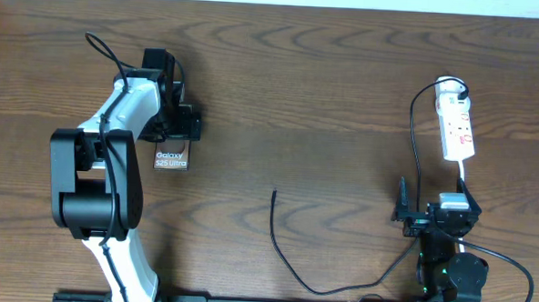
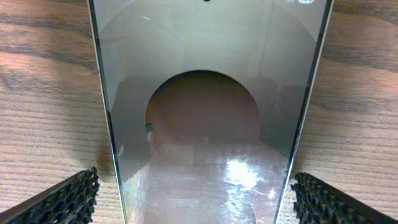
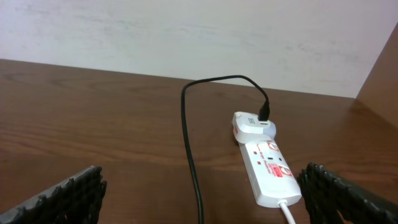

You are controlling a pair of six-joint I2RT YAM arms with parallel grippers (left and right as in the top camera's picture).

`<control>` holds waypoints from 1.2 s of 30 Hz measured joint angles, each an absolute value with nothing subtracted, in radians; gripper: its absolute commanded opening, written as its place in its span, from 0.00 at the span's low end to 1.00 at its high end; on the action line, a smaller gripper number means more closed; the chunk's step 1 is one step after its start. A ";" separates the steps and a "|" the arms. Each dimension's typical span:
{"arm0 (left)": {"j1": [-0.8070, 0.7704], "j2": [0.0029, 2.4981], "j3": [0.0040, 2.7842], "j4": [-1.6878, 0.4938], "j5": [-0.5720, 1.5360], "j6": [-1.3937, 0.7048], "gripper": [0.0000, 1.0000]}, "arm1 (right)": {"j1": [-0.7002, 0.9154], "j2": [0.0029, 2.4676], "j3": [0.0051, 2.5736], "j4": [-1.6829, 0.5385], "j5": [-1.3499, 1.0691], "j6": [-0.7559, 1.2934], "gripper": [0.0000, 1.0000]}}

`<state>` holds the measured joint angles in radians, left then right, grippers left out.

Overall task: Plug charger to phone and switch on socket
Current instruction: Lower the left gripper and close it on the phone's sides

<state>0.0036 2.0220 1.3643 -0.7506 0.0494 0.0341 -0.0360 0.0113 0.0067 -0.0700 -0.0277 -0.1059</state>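
Observation:
The phone point(image 1: 170, 158) lies flat on the table, its "Galaxy S25 Ultra" lettering showing. In the left wrist view the phone point(image 2: 205, 118) fills the space between the fingers. My left gripper point(image 1: 172, 139) point(image 2: 199, 202) is open and straddles the phone, with a gap on each side. The socket point(image 1: 456, 127) point(image 3: 268, 167), a white power strip, lies at the far right. The charger cable point(image 1: 288, 256) point(image 3: 189, 155) runs from the white plug point(image 3: 252, 124) to its free tip point(image 1: 275, 193) mid-table. My right gripper point(image 1: 433, 202) point(image 3: 202, 199) is open and empty, just short of the strip.
The strip's white cord point(image 3: 287, 210) leads back toward my right arm base point(image 1: 451, 277). My left arm point(image 1: 100, 175) covers the left side of the table. A pale wall point(image 3: 186, 37) rises behind the far table edge.

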 measured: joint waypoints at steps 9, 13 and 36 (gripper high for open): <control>0.004 2.022 1.364 -0.751 0.049 0.034 0.98 | -0.036 0.011 0.007 -0.070 -0.028 -0.106 0.99; 0.004 2.022 1.363 -0.749 0.049 0.034 0.98 | -0.036 0.011 0.007 -0.070 -0.028 -0.106 0.99; 0.004 2.022 1.338 -0.728 0.062 0.042 0.98 | -0.036 0.011 0.007 -0.070 -0.028 -0.106 0.99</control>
<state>0.0036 2.0216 1.3380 -0.7277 0.0616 0.0418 -0.0360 0.0113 0.0067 -0.0704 -0.0277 -0.1062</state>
